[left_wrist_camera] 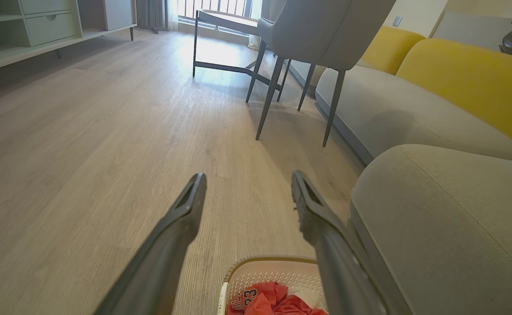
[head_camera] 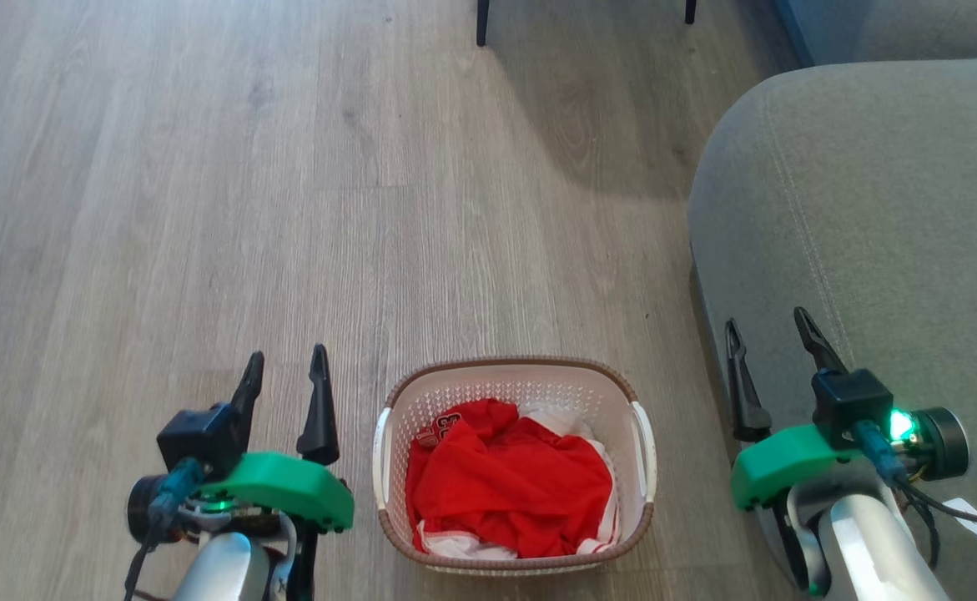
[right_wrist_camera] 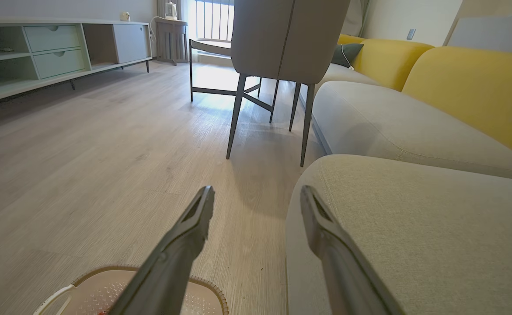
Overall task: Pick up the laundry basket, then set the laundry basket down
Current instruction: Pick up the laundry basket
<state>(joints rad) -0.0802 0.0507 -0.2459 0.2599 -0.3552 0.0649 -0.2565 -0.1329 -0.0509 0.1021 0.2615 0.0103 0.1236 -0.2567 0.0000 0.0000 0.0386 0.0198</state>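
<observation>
The laundry basket (head_camera: pixel 634 488) sits on the wooden floor at the bottom centre of the head view: pinkish-beige perforated walls, a brown woven-look rim, white side handles. Red and white clothes (head_camera: pixel 509 488) lie crumpled inside it. My left gripper (head_camera: pixel 286 367) hangs open to the basket's left, apart from it, with nothing between its fingers. To the right, my right gripper (head_camera: pixel 770 330) is open over the sofa's edge. The basket's far rim (left_wrist_camera: pixel 269 261) peeks in at the bottom of the left wrist view between the open fingers (left_wrist_camera: pixel 186 214). Its corner (right_wrist_camera: pixel 203 291) lies under the right gripper's left finger (right_wrist_camera: pixel 192 229).
A grey sofa seat (head_camera: pixel 872 209) stands close to the basket's right side. Yellow back cushions (right_wrist_camera: pixel 470 83) rise behind it. A grey chair on thin dark legs (right_wrist_camera: pixel 273 65) and a low table frame (left_wrist_camera: pixel 221 39) stand ahead. A pale cabinet (right_wrist_camera: pixel 54 48) lines the far left.
</observation>
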